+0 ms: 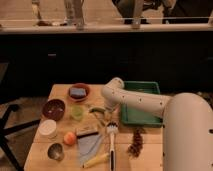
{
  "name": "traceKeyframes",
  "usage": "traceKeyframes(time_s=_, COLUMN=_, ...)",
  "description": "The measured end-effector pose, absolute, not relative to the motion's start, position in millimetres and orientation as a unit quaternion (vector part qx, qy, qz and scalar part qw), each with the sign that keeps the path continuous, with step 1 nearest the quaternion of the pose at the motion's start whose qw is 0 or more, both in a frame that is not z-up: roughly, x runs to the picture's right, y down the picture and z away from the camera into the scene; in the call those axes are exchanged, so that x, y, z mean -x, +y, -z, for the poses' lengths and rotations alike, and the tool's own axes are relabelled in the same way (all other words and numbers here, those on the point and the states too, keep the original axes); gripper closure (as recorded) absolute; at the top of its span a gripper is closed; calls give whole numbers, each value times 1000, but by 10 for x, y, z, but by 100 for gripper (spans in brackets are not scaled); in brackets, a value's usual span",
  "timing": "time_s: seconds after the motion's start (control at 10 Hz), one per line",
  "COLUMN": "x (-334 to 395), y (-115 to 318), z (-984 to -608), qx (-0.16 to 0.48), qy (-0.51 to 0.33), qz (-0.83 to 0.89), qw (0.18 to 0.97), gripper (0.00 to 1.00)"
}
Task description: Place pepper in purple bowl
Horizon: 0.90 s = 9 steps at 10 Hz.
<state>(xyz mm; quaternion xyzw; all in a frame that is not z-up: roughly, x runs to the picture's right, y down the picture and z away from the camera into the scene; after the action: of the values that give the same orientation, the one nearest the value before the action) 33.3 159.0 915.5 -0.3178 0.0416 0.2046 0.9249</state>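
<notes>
Table (60,91): light wooden top, set before a dark wall and a bright ledge.
Pepper (97,110): green and curved, lay mid-table, just right of the light-green cup (76,112).
Tool (106,116): was at the pepper, below the bend of the white arm (135,101), fingers together; whether they gripped the pepper could not be told.
Purple bowl (54,108): sat left of the cup, apart from the pepper.
Green tray (137,120): lay right of the pepper.
Red-orange bowl (79,92): stood behind the cup and held a blue sponge.
</notes>
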Motion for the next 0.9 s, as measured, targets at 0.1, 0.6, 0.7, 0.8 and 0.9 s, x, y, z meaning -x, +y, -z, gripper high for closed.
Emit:
traceKeyframes(time_s=0.1, x=-338, y=1590, z=-9157, qx=318, qy=42, qz=-205, qw=925, gripper=100)
traceKeyframes(time_s=0.6, x=-345, y=1589, z=-9162, qx=317, qy=42, qz=-205, qw=925, gripper=100)
traceKeyframes(time_s=0.7, x=-347, y=1590, z=-9162, qx=317, qy=43, qz=-205, qw=925, gripper=100)
traceKeyframes(time_s=0.8, x=-350, y=1593, z=-9164, qx=317, qy=43, qz=-205, qw=925, gripper=100)
traceKeyframes(time_s=0.9, x=-359, y=1588, z=-9148, qx=318, qy=44, qz=-205, qw=925, gripper=100)
